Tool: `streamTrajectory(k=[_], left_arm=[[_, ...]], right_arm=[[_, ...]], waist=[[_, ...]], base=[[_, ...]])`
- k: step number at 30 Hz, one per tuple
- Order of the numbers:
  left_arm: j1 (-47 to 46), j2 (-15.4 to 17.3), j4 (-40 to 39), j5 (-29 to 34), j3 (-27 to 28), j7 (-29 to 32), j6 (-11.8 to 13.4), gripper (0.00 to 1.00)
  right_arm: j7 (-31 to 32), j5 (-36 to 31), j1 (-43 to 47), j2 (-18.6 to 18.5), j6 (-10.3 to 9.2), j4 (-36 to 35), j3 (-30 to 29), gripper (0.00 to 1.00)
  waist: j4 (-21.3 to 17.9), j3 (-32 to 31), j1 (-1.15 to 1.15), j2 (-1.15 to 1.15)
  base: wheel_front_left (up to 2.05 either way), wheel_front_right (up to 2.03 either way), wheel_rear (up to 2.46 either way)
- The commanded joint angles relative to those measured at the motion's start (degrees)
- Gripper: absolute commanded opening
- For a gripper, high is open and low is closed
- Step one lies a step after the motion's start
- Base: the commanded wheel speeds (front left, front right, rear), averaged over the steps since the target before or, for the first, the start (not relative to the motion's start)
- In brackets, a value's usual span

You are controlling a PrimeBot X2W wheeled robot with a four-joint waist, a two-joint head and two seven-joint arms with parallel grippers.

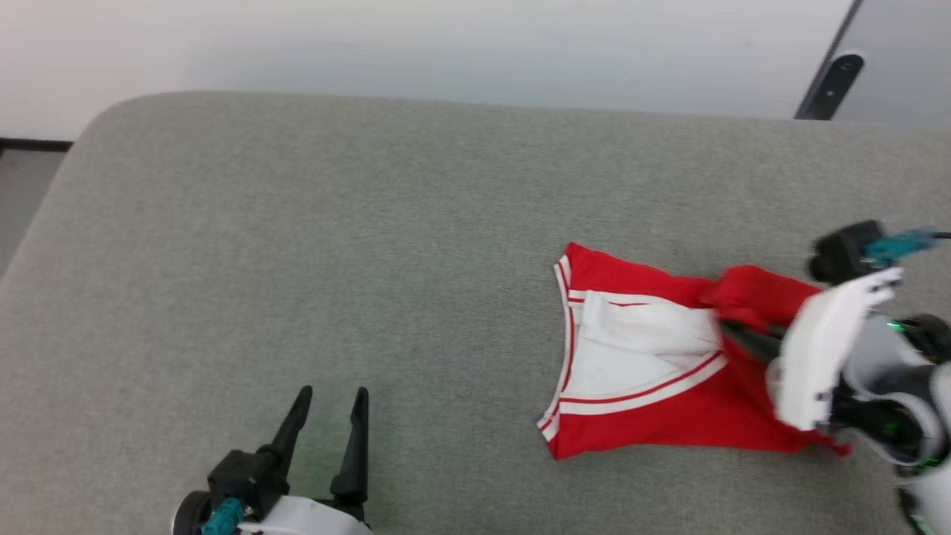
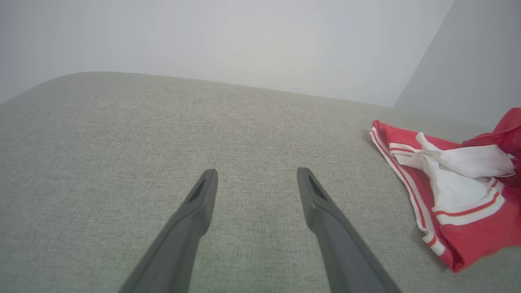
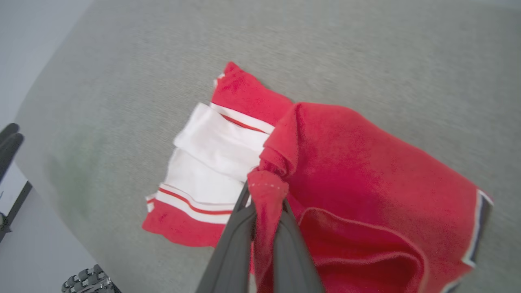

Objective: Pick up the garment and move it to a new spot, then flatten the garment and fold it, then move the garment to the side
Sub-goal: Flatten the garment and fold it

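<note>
The garment (image 1: 639, 357) is a red shirt with white sleeves and white stripe trim, lying crumpled on the right part of the grey cushioned surface (image 1: 371, 245). In the right wrist view my right gripper (image 3: 264, 195) is shut on a bunched red fold of the garment (image 3: 358, 171), lifting that part slightly. From the head camera, the right gripper (image 1: 732, 331) sits at the shirt's right side, its white wrist covering part of the cloth. My left gripper (image 1: 332, 405) stands open at the lower left, far from the shirt, with nothing between its fingers (image 2: 203, 195). The garment (image 2: 447, 191) lies to its right.
The grey surface has a rounded far-left corner (image 1: 111, 119) and a pale wall (image 1: 446, 44) behind it. A dark slanted post (image 1: 832, 82) stands at the far right. Floor shows past the surface's left edge (image 1: 22, 193).
</note>
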Motion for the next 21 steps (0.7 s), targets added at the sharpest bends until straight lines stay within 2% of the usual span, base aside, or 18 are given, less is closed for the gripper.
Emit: streamTrajectory(k=[1, 7, 18, 19, 20, 21], left_arm=[[0.2, -0.3, 0.1, 0.2, 0.0, 0.0, -0.3, 1.0], [-0.7, -1.0, 0.6, 0.0, -0.3, 0.0, -0.8, 1.0], [-2.6, -1.6, 2.1, -0.2, 0.3, 0.0, -1.7, 1.0], [-2.7, -1.6, 2.4, -0.2, 0.2, 0.0, -1.8, 1.0], [-2.9, -1.7, 2.6, 0.0, 0.1, 0.0, -1.9, 1.0], [-3.0, -1.7, 2.8, 0.0, 0.2, 0.0, -1.9, 1.0]], right_arm=[[-0.4, 0.0, -1.0, 0.8, -0.07, -0.7, 1.4, 0.0], [-3.1, -0.6, -4.6, 5.3, -0.07, 0.1, 6.8, 0.0], [-9.0, -1.6, -8.0, 7.6, -0.07, 8.4, 13.0, 0.0], [-9.6, -1.6, -8.3, 7.7, -0.07, 9.2, 13.5, 0.17], [-10.5, -1.5, -8.7, 8.0, -0.07, 9.8, 13.8, 0.44], [-11.2, -1.2, -8.9, 8.4, -0.07, 10.3, 14.2, 1.0]], waist=[[1.2, -0.2, 0.0, 0.0], [3.2, 0.6, 0.0, 0.0], [3.9, 1.7, 0.0, 0.0], [3.7, 1.7, 0.0, 0.0], [3.4, 1.7, 0.0, 0.0], [3.0, 1.6, 0.0, 0.0]], base=[[0.0, 0.0, 0.0], [0.0, 0.0, 0.0], [0.0, 0.0, 0.0], [0.0, 0.0, 0.0], [0.0, 0.0, 0.0], [0.0, 0.0, 0.0]])
